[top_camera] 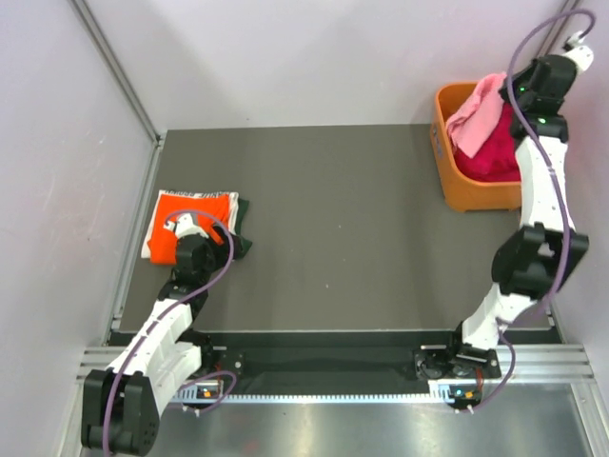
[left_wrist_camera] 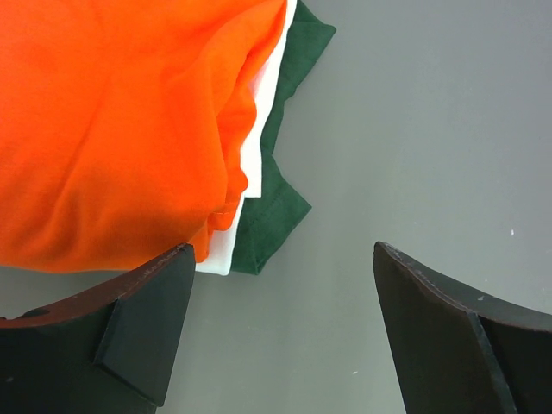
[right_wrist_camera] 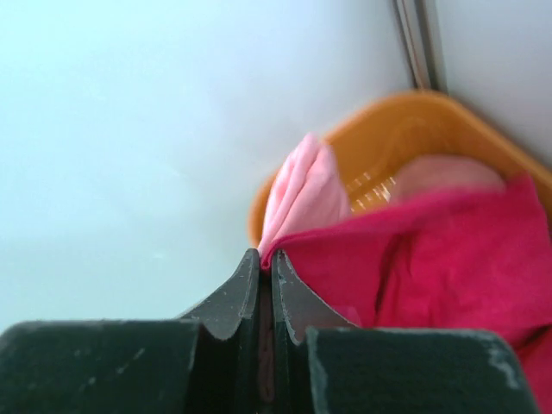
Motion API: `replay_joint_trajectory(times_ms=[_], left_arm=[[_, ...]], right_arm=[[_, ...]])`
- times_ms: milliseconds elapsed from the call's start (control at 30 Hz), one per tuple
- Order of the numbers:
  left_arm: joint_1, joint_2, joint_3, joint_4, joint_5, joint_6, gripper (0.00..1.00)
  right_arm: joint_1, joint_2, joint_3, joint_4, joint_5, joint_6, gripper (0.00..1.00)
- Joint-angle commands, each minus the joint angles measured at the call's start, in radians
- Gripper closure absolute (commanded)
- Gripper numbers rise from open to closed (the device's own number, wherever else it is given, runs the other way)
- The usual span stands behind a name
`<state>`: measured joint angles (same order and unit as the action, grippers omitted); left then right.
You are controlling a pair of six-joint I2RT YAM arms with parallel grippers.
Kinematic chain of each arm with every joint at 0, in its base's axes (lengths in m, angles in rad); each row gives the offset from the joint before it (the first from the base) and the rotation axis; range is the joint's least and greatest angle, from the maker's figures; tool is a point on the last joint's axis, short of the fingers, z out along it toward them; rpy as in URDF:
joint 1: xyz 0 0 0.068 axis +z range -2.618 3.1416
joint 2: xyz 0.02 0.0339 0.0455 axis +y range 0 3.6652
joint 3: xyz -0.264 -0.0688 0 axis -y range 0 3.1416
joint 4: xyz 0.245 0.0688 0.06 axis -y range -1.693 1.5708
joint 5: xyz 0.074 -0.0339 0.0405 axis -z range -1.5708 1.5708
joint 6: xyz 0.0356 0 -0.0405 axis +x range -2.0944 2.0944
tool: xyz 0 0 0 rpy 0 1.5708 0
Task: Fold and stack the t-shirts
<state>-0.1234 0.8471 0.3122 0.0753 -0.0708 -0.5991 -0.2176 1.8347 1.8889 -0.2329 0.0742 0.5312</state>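
Observation:
A folded stack lies at the table's left: the bright orange t-shirt (top_camera: 205, 203) (left_wrist_camera: 112, 129) on top, a white one (left_wrist_camera: 252, 159) under it and a dark green one (left_wrist_camera: 280, 211) at the bottom. My left gripper (top_camera: 193, 226) (left_wrist_camera: 280, 254) is open and empty, low over the stack's near right corner. My right gripper (top_camera: 514, 90) (right_wrist_camera: 266, 256) is shut on the light pink t-shirt (top_camera: 476, 114) (right_wrist_camera: 302, 194), held above the basket. A magenta t-shirt (top_camera: 490, 157) (right_wrist_camera: 448, 259) lies against the fingertips; whether it is pinched too I cannot tell.
The orange plastic basket (top_camera: 476, 195) (right_wrist_camera: 397, 121) stands at the table's far right and holds the magenta cloth. The dark table mat (top_camera: 362, 228) lies between the stack and the basket. Walls close in at the left, back and right.

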Motion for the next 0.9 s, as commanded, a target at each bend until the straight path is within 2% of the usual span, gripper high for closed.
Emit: replay_joint_trajectory(times_ms=[0,167,300,433,533,667,800,867], left_arm=[[-0.002,0.0,0.013,0.05,0.017,0.012,0.12],[-0.002,0.001,0.015,0.05,0.029,0.012,0.12],[-0.002,-0.003,0.013,0.061,0.064,0.013,0.09],[-0.002,-0.005,0.007,0.081,0.1,0.016,0.08],[-0.002,0.004,0.007,0.081,0.109,0.016,0.08],[-0.002,0.015,0.01,0.081,0.118,0.016,0.08],[-0.002,0.033,0.016,0.084,0.131,0.016,0.09],[-0.002,0.041,0.018,0.095,0.143,0.016,0.08]], right_arm=[[0.001,-0.202,-0.028,0.04,-0.066,-0.02,1.0],[0.001,-0.285,-0.12,0.011,-0.132,-0.007,1.0],[0.021,-0.29,-0.108,-0.08,-0.218,-0.061,1.0],[0.092,-0.296,-0.051,-0.21,-0.189,-0.158,1.0],[0.135,-0.333,-0.071,-0.23,-0.188,-0.18,1.0],[0.15,-0.379,-0.128,-0.224,-0.106,-0.175,1.0],[0.152,-0.391,-0.148,-0.256,-0.168,-0.172,1.0],[0.158,-0.417,-0.21,-0.238,-0.186,-0.159,1.0]])
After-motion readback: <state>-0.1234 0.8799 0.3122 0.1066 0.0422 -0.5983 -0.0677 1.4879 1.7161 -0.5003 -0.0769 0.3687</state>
